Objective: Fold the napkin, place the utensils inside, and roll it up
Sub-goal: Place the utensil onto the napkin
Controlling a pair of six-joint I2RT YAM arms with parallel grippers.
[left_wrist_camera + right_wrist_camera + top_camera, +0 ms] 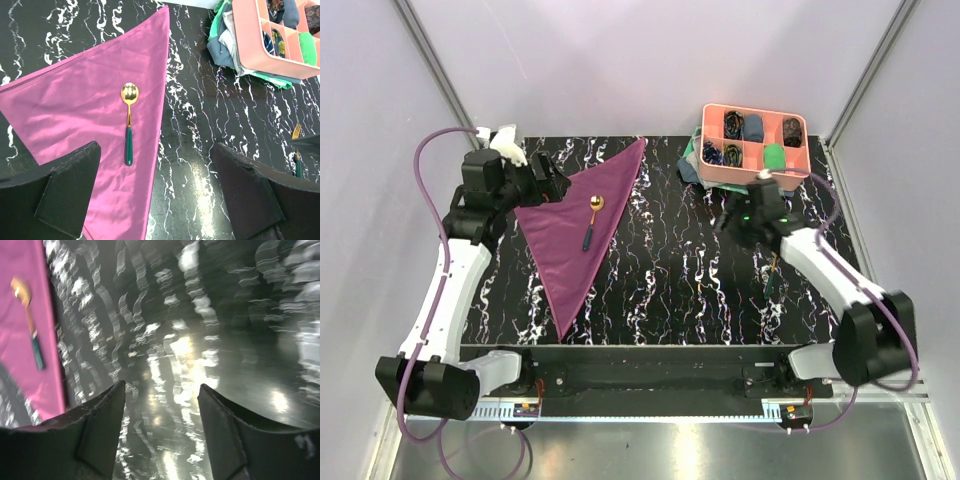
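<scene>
Left wrist view: the left jaws stand released wide and empty over the plum napkin (75, 110), folded into a triangle on the black marble bench (200, 125). The gold-headed spoon (129, 125) lies on the cloth just ahead, between them. The fork (297, 132) lies far to their right. The right jaws, parted and empty, hover well right of the napkin

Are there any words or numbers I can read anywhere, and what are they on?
No readable text anywhere.
Purple napkin: plain, no writing.
Spoon: no brand mark visible.
Pink tray: no label visible.
Marbled table: only white veins, no letters.
One finger of the right gripper: a small pale mark, too blurred to read.
</scene>
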